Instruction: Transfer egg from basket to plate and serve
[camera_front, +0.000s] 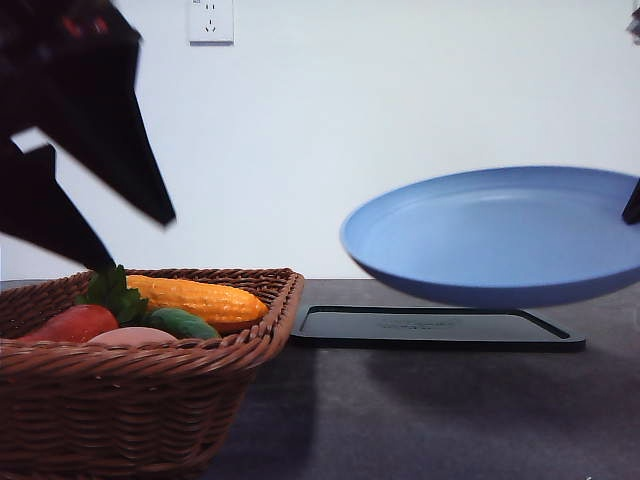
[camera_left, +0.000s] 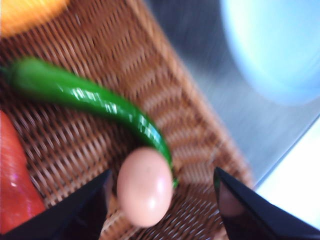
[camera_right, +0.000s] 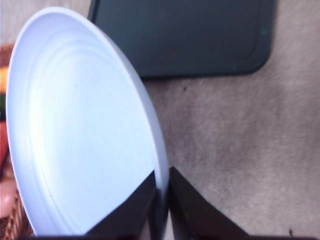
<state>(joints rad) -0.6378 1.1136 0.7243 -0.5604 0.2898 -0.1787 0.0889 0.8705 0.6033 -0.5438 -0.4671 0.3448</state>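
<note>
White wall backs a dark worktop (camera_front: 450, 420), where we see bare room in front of the black tray (camera_front: 435, 328) and between it and the basket (camera_front: 140, 400). The basket's braided rim (camera_left: 200, 120) runs just beyond the left fingers (camera_left: 80, 210), with a strip of worktop past it and the plate's edge beyond that.

The left gripper (camera_left: 162, 205) has its fingers spread wide, holding nothing. The egg (camera_left: 145, 186) lies on the basket's weave between them, much nearer one fingertip; we cannot tell through the blur whether it touches. Its long axis runs roughly along the fingers' reach, not across the gap. A green pepper (camera_left: 95, 100) curves away from the egg, its tip touching the egg's far side, and something red (camera_left: 15, 185) lies beside the finger nearer the egg.

The right gripper (camera_right: 162, 192) has its fingers narrowed onto the rim of the plate (camera_right: 80, 125), which hangs clear above the tray, slightly tilted.
</note>
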